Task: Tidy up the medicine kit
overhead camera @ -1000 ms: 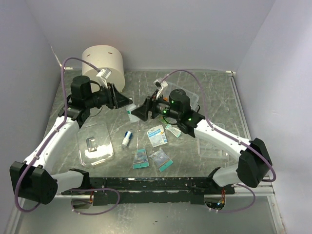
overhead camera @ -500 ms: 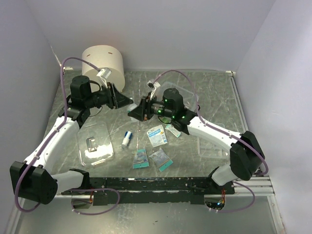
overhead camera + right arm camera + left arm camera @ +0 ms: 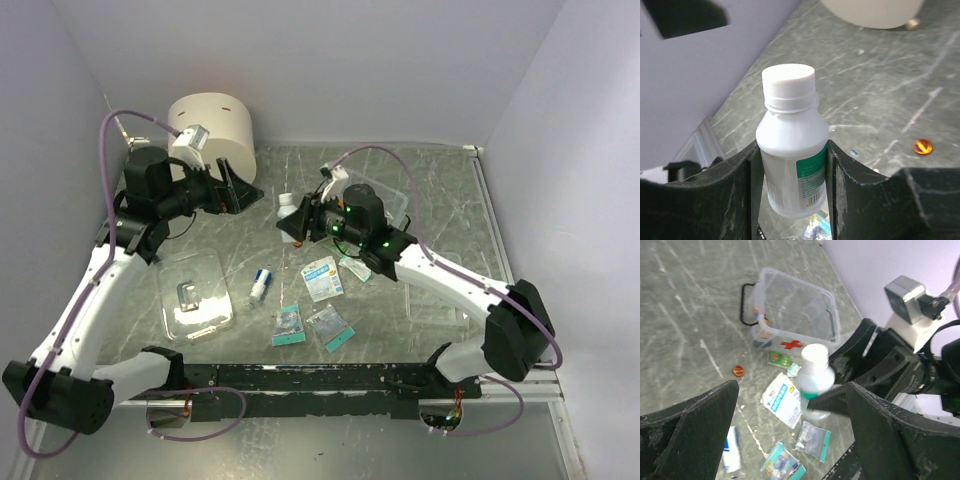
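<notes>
**Bottle in the grip, kit box waiting open**

The right gripper [image 3: 792, 165] has its jaws half closed on the body of a white-capped bottle [image 3: 789, 100], held upright off the table. The left gripper [image 3: 238, 187] stands with its jaws spread fully wide and holds nothing, near the cream cylinder [image 3: 213, 128].

The medicine kit [image 3: 800, 340] sits upright and uncovered on the far side of the table, just behind the right arm's wrist, its red cross facing the loose supplies. It looks light and stiff but thin-walled. The smooth clear plastic is likely to slip or flex under a squeeze, so the black handle [image 3: 743, 304] at its end, or a pinch over the rim, seems the safer hold.

Counted:
- one kit box
- one clear lid [image 3: 195, 292], lying well apart on the left
- one white bottle
- one blue-and-white sachet [image 3: 322, 277]
- two small zip bags [image 3: 330, 325]
- one small blue-and-white tube [image 3: 261, 284]
- one green packet [image 3: 777, 358]
- one orange disc [image 3: 738, 370]
</notes>
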